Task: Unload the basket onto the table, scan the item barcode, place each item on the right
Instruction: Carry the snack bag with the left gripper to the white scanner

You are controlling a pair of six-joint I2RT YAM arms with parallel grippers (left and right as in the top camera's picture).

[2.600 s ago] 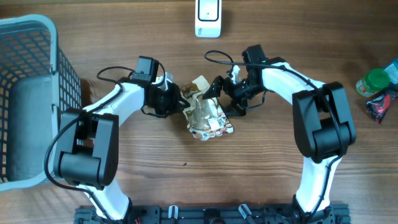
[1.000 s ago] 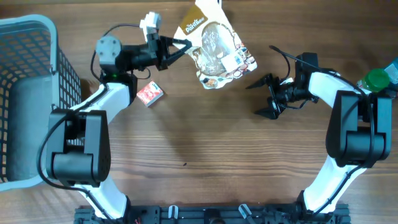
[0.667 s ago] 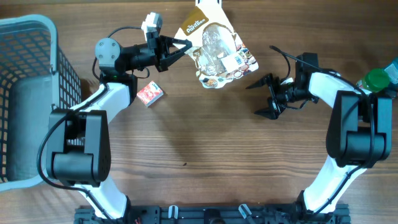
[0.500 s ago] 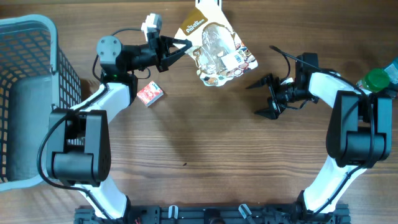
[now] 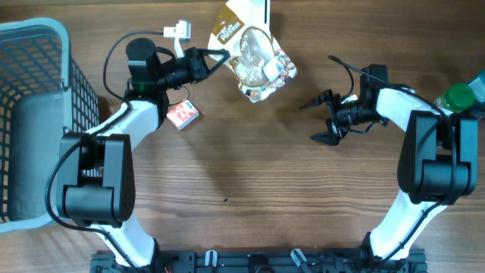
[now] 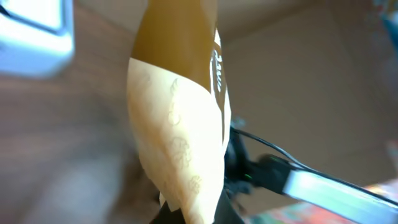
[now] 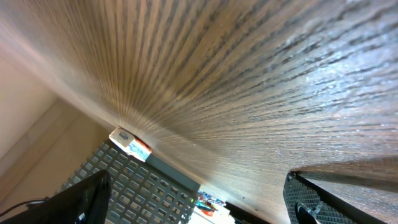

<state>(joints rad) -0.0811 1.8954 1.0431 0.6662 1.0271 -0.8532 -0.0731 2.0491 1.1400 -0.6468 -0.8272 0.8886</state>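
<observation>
**Left gripper pinches the snack bag at the far edge; right gripper spread and empty**

The left gripper [image 5: 218, 59] has its fingers pressed together on one corner of the snack bag [image 5: 254, 57]. The bag hangs out from the fingertips toward the right. In the left wrist view the snack bag [image 6: 180, 124] fills the middle of the frame, brown at the top and pale cream below. Its base is clamped at the bottom edge of the picture.

From overhead the bag covers most of the white scanner [image 5: 267, 9], and only a sliver shows past its upper edge. A white label [image 5: 271, 70] sits on the bag's upturned face, too small to read. Just below the left arm a small red-and-white box [image 5: 182, 114] lies flat on the wood. The blue basket [image 5: 45, 45] stands at the left edge.

The right gripper [image 5: 322, 121] hangs well apart from the bag with its jaws spread wide and nothing between them. Its wrist view shows wood grain and, farther off, the basket between the two fingers [image 7: 68, 199]. At the right edge stands a green-capped bottle [image 5: 455, 97].
</observation>
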